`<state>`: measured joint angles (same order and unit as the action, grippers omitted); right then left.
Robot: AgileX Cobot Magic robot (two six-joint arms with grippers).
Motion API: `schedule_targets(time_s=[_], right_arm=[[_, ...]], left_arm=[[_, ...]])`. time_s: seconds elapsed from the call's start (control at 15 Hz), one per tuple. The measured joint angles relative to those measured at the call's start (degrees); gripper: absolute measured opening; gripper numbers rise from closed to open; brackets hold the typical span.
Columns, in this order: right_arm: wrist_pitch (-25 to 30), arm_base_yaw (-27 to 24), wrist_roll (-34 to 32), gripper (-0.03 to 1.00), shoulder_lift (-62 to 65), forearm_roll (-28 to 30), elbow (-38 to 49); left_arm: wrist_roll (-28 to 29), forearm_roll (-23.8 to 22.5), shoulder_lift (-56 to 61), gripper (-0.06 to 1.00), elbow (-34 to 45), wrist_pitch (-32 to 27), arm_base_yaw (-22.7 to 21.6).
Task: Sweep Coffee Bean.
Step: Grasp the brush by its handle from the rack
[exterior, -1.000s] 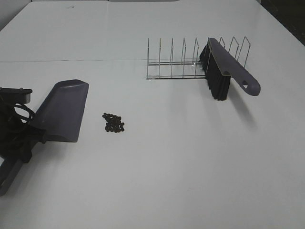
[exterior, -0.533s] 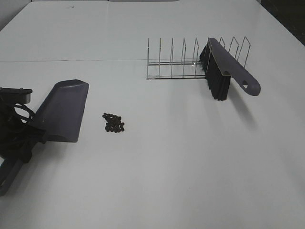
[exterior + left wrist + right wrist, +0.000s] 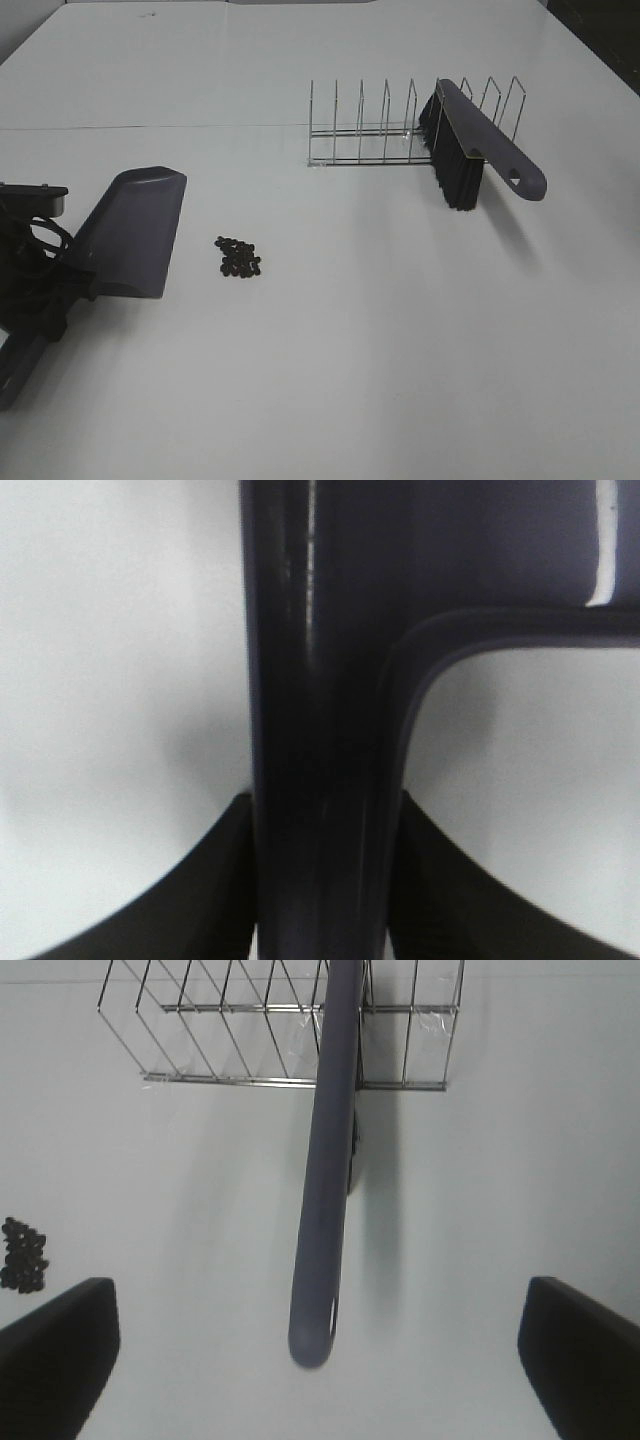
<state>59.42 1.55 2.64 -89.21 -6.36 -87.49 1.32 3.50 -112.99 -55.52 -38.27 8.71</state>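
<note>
- The left gripper [image 3: 322,890] is clamping the handle of the purple-grey plastic dustpan [image 3: 130,232].
- The right gripper [image 3: 320,1352] is hovering wide open, empty, over the black-bristled brush [image 3: 325,1190].
- The tiny dark coffee beans [image 3: 238,258] are lying heaped just beside the dustpan's mouth.

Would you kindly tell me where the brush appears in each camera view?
Exterior high: the brush sits upper right, leaning in the wire rack.
Left wrist: not in it; only the dustpan shows.
Right wrist: mid-picture, handle end nearest the camera.
Shared landmark: the wire rack, in the exterior and right wrist views.
</note>
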Motion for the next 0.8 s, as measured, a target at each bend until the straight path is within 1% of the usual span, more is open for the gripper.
schedule_targets(time_s=[0.2, 0.27, 0.4, 0.6, 0.73, 0.8], right_arm=[[1.2, 0.0, 1.89, 0.96, -14.21, 0.0, -12.43], [1.26, 0.0, 2.64, 0.96, -22.92, 0.0, -17.07], [0.86, 0.0, 3.72, 0.96, -29.51, -0.8, -19.48], [-4.81, 0.0, 6.3, 0.96, -36.84, -2.86, -20.0], [-8.08, 0.0, 7.05, 0.95, -39.3, -3.04, -20.05], [-10.6, 0.0, 8.42, 0.93, -41.25, -3.04, -20.17]], left_arm=[[0.0, 0.0, 0.0, 0.31, 0.0, -0.11, 0.0], [0.0, 0.0, 0.0, 0.31, 0.0, -0.11, 0.0], [0.0, 0.0, 0.0, 0.31, 0.0, -0.11, 0.0], [0.0, 0.0, 0.0, 0.31, 0.0, -0.11, 0.0], [0.0, 0.0, 0.0, 0.31, 0.0, -0.11, 0.0], [0.0, 0.0, 0.0, 0.31, 0.0, -0.11, 0.0]])
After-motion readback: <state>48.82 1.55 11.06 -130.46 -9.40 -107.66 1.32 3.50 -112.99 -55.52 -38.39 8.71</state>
